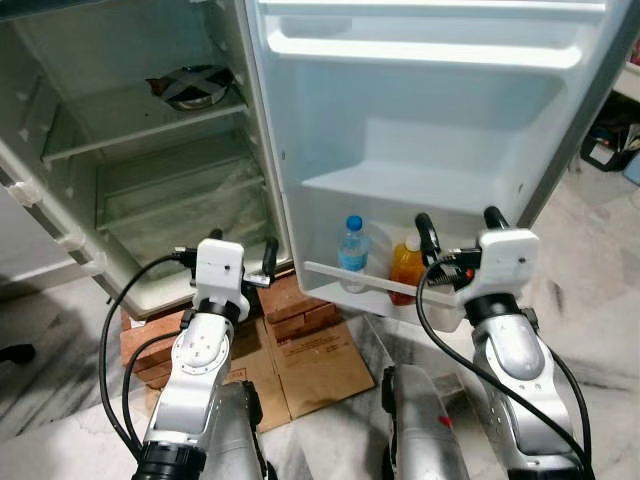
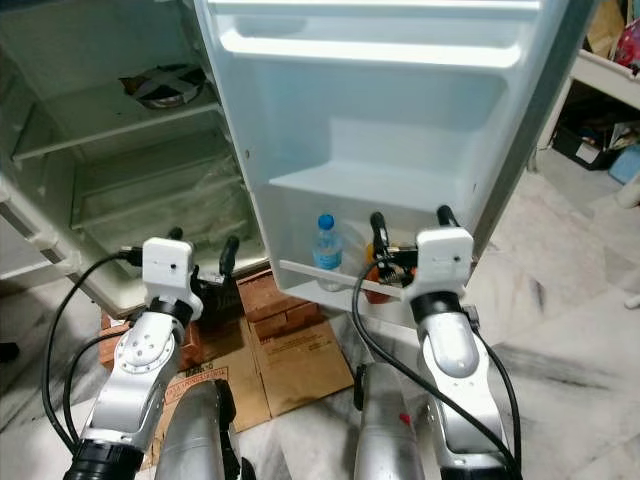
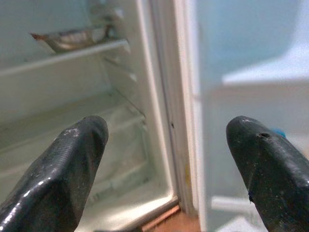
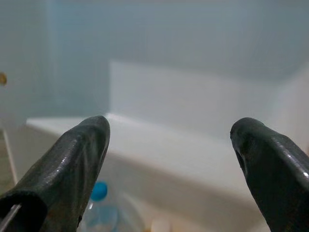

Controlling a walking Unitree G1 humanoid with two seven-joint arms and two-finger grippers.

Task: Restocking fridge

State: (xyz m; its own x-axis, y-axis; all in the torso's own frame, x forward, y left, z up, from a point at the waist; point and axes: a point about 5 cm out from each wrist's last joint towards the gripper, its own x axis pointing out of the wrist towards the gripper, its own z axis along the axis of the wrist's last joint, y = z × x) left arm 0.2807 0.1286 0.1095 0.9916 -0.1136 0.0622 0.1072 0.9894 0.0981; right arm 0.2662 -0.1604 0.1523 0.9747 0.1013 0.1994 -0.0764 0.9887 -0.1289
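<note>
- My right gripper (image 1: pixel 459 232) hangs released, fingers spread, just above the door shelf (image 1: pixel 372 283), with open room under the ledge above.
- My left gripper (image 1: pixel 243 255) is released too, at the fridge (image 1: pixel 150 190) body's lower edge.
- A water bottle (image 1: pixel 353 251) and an orange bottle (image 1: pixel 406 266) stand upright behind the shelf rail.
- The head views show bricks (image 1: pixel 290 305) and cardboard (image 1: pixel 305 360) below; the right wrist view catches the tops of both bottles.

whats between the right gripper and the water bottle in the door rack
The orange drink bottle stands between them: the right gripper hangs open just past it, and the water bottle stands on its other side, behind the same door rail. The left eye view shows it.
</note>
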